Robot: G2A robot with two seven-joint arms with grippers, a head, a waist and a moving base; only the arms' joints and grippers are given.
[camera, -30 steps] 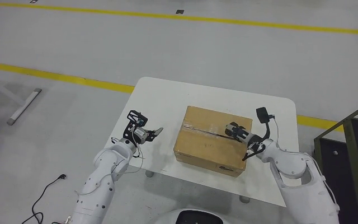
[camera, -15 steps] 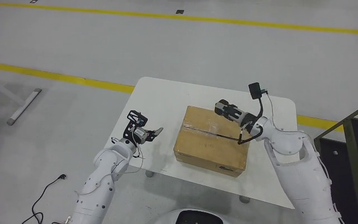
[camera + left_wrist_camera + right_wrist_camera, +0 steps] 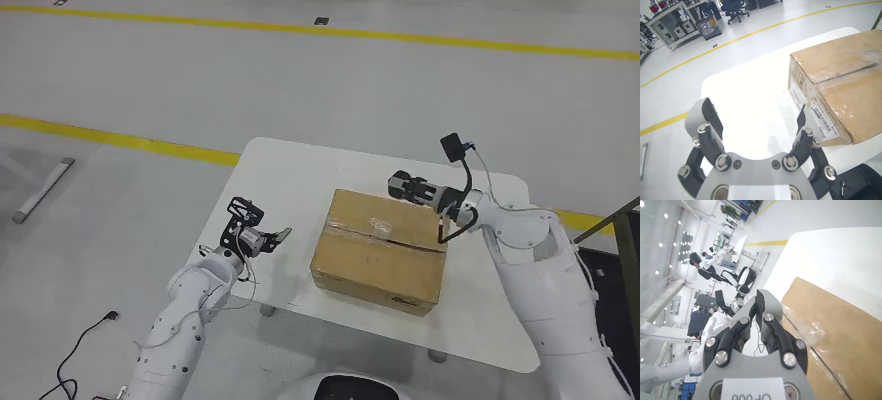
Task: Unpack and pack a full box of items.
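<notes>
The box [image 3: 378,255] sits mid-counter [image 3: 290,175]. It is stiff cardboard, probably heavy if full, with its seam under slick clear tape [image 3: 380,228], so flap edges look the better hold. The left claw [image 3: 755,108] hovers spread just left of it. The right claw [image 3: 758,300], pressed together, hangs by its far edge.

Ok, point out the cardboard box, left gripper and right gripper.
cardboard box [image 3: 376,262], top view, its top face.
left gripper [image 3: 754,106], left wrist view, midway between its open fingertips.
right gripper [image 3: 757,300], right wrist view, between its shut fingertips.
</notes>
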